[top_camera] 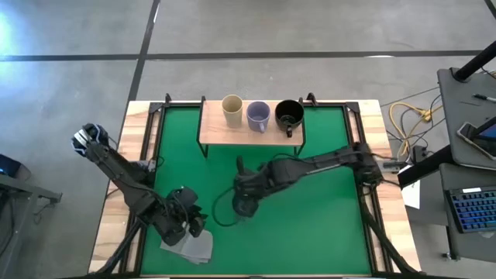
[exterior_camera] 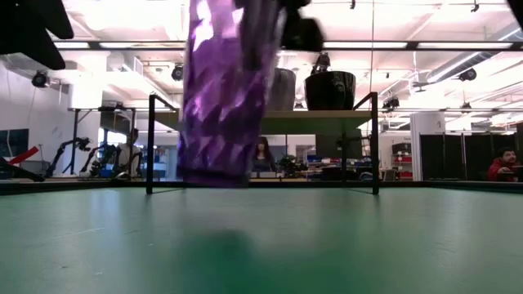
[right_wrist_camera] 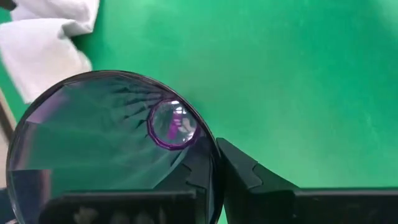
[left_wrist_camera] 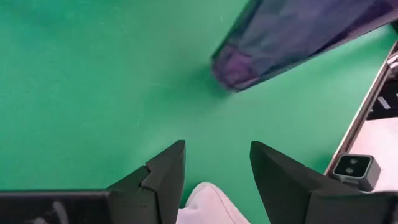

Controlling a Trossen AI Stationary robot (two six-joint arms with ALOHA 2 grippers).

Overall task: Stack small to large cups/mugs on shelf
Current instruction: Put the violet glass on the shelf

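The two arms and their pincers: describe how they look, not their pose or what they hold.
Both arms are dark, jointed links. The left arm has a white-and-blue part at the end away from its pincer; the right arm trails a thin black cable. The left pincer has two matte black wedge-shaped fingers; the right pincer has the same black, angular fingers.

Green mat (top_camera: 310,194); grey cloth (top_camera: 190,246) near corner; keyboard (top_camera: 473,209) off-table.
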